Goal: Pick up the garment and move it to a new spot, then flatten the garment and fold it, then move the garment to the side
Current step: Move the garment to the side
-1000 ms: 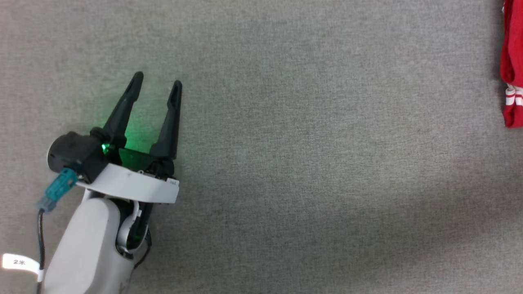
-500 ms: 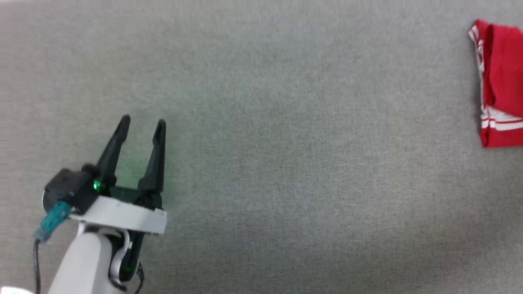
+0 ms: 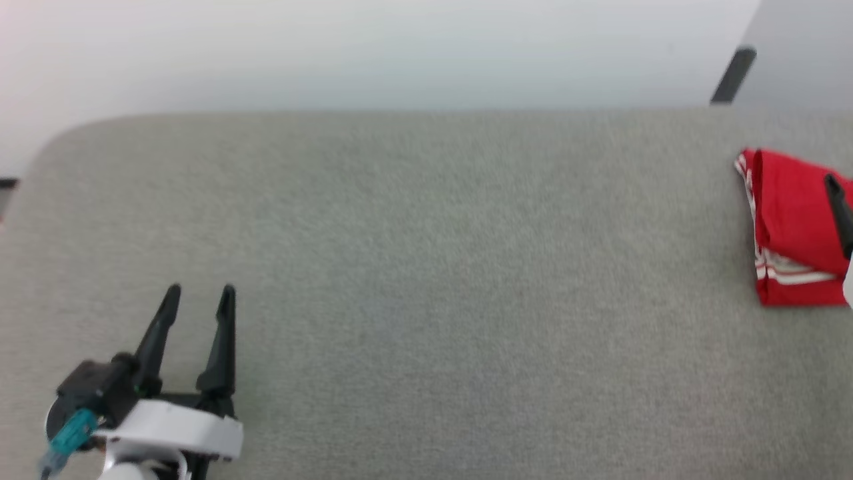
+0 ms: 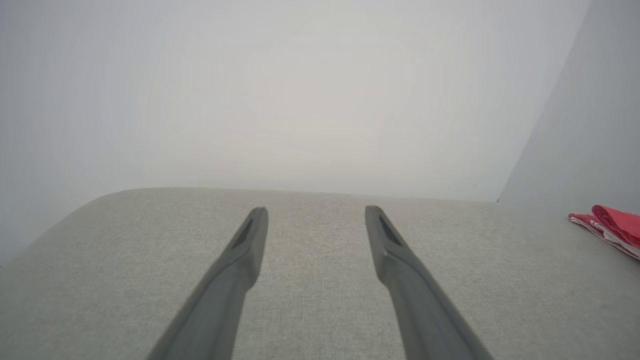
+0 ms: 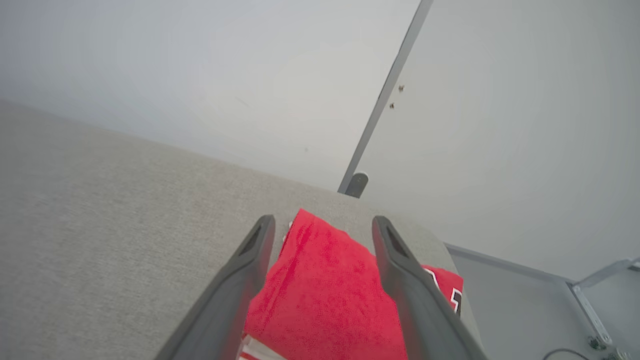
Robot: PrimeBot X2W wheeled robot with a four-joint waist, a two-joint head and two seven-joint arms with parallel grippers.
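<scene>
The garment (image 3: 790, 227) lies folded into a small red bundle with white-striped trim at the far right of the grey table (image 3: 426, 267). In the left wrist view the garment (image 4: 612, 227) is a thin red stack far to the right. My right gripper (image 5: 324, 221) hovers open over the garment (image 5: 325, 295), with red cloth showing between and under the spread jaws. One dark finger (image 3: 837, 207) of it crosses the bundle in the head view. My left gripper (image 3: 200, 291) rests open and empty at the lower left, its own view showing it (image 4: 315, 212) over bare table.
The table's far edge and rounded left corner (image 3: 60, 137) meet a pale wall. A dark post (image 3: 733, 75) stands behind the far right corner. Past the table's right end, floor and a metal frame (image 5: 595, 295) lie below.
The head camera has tilted up, so everything slid down the picture and the wall came into view. More of the garment shows, now with a right finger over it. Left gripper stays open.
</scene>
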